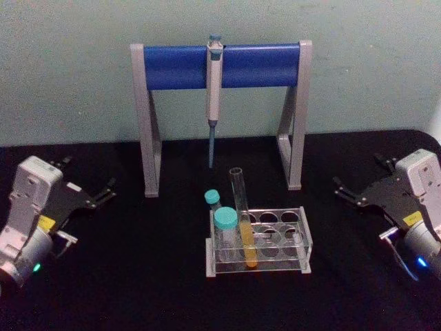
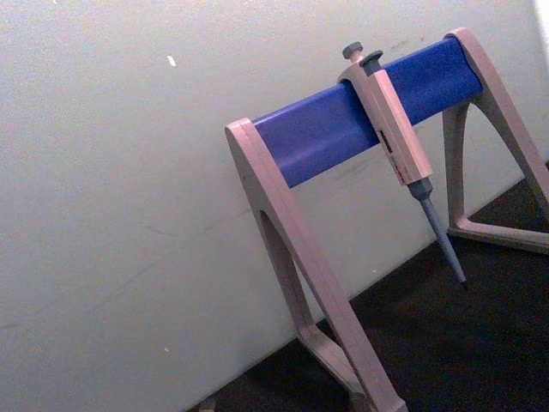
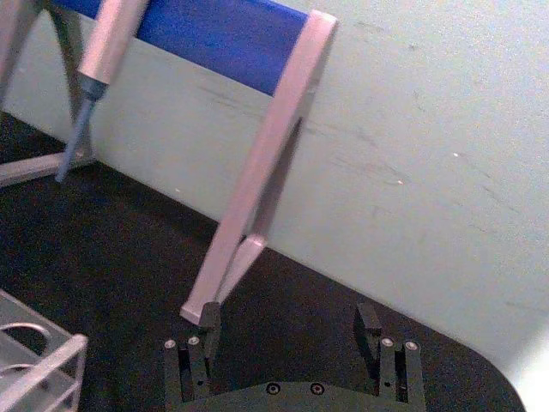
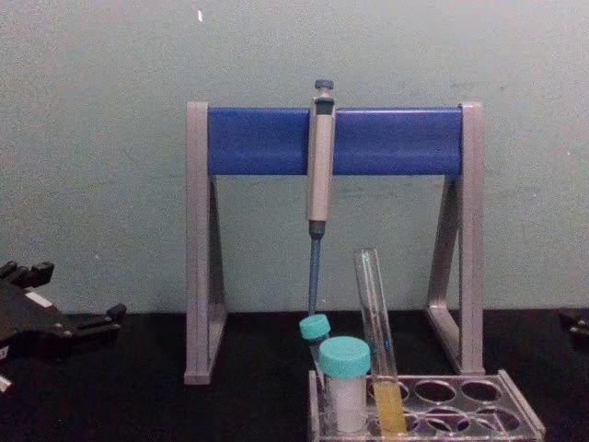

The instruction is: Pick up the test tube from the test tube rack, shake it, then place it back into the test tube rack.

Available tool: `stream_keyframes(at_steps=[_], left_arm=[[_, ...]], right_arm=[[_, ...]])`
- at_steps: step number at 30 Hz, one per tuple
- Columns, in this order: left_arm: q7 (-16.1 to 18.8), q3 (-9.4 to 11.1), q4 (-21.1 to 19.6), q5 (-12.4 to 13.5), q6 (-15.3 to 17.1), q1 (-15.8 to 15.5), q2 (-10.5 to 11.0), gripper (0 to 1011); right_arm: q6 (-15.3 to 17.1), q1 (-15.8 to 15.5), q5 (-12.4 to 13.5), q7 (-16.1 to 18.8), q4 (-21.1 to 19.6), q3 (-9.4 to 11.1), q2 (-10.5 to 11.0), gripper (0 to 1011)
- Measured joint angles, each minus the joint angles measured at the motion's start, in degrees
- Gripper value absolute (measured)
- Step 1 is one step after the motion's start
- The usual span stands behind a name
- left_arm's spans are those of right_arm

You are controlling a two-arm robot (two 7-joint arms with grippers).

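Left tool (image 1: pixel 88 176) and right tool (image 1: pixel 360 176) are waiting well apart on either side of the low clear plastic test tube rack (image 1: pixel 305 241), fingers spread wide and empty, seemingly readying a grasp. Its tall, slim clear glass test tube (image 1: pixel 242 221) of yellow liquid is leaning in a hole near the rack's left end, top standing free.

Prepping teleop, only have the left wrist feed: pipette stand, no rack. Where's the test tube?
Observer: The test tube leans in the test tube rack, in front of the pipette stand.
Operator: Neighbours?
Observer: A teal-capped white vial stands beside it, on its left.
Operator: Hands?
Observer: Left hand and right hand sit wide of the rack, both open, holding nothing.
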Motion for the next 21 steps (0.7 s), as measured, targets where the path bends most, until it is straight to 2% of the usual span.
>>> stream_keyframes(at_steps=[7, 10, 21], left_arm=[[0.0, 0.0, 0.0, 0.0, 0.0, 0.0, 0.0, 1001], [0.0, 0.0, 0.0, 0.0, 0.0, 0.0, 0.0, 1001], [0.0, 0.0, 0.0, 0.0, 0.0, 0.0, 0.0, 1001]], right_arm=[[1.65, -2.24, 2.07, 3.27, -3.88, 1.0, 0.45, 1000], [2.61, -3.27, 3.84, 5.76, -5.75, 1.36, 0.49, 1000], [4.48, -4.78, 8.45, 12.21, -9.01, 2.05, -0.52, 1000]])
